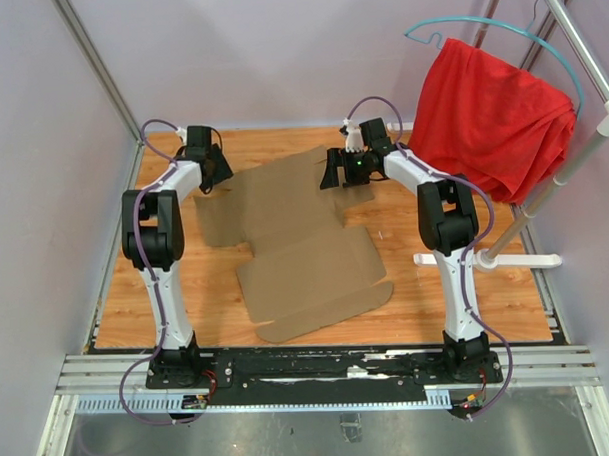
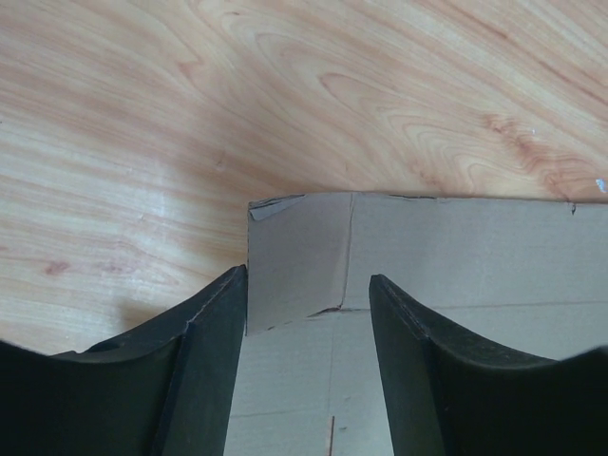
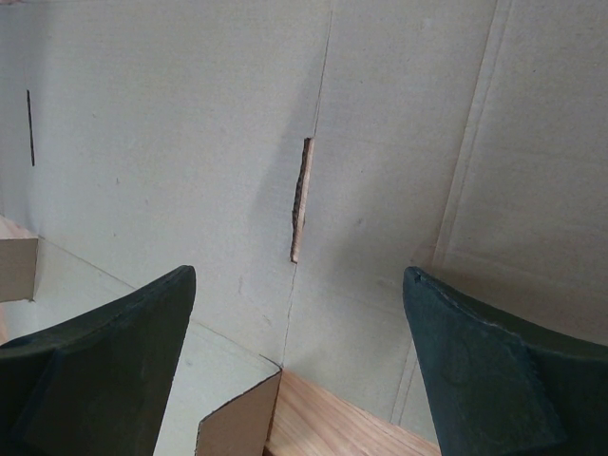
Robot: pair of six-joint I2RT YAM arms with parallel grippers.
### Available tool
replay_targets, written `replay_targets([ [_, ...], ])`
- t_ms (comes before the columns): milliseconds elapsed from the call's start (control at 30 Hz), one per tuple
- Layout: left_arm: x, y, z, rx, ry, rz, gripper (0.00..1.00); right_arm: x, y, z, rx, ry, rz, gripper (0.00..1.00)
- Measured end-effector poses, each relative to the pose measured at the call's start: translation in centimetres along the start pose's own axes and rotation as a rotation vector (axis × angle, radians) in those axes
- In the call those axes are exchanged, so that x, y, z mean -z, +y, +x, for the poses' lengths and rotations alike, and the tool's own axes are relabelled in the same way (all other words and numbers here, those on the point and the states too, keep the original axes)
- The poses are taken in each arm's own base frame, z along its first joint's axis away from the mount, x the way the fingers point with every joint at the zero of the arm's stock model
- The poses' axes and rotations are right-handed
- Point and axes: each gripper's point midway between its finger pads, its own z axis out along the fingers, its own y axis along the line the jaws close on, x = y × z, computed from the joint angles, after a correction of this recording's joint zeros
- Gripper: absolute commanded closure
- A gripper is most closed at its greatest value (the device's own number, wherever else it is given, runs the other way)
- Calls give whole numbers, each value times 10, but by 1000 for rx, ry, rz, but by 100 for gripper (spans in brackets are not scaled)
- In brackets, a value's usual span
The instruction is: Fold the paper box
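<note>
The paper box (image 1: 295, 243) is a flat brown die-cut cardboard sheet lying unfolded on the wooden table, flaps spread out. My left gripper (image 1: 215, 176) is open over the sheet's far left corner; in the left wrist view a small corner flap (image 2: 299, 256) lies between the dark fingers (image 2: 204, 370). My right gripper (image 1: 335, 175) is open at the sheet's far right edge; its wrist view shows the cardboard (image 3: 190, 142) with a slot (image 3: 300, 199) ahead and a small flap (image 3: 237, 423) standing up between the fingers.
A red cloth (image 1: 491, 111) hangs on a hanger from a rack at the back right, whose white base (image 1: 486, 260) rests on the table's right side. The wooden table (image 1: 127, 304) ends at purple walls left and behind.
</note>
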Motion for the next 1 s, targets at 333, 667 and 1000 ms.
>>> replay_targets([
  [333,-11,-2,-6,6,-8,15,51,0,-1,0,0,-1,4,9],
  [667,-11,-12,-14,13,-30,71,51,0,-1,0,0,-1,6,9],
  [1000,-10,-44,-4,-6,2,173,57,0,-1,-1,0,-1,4,9],
])
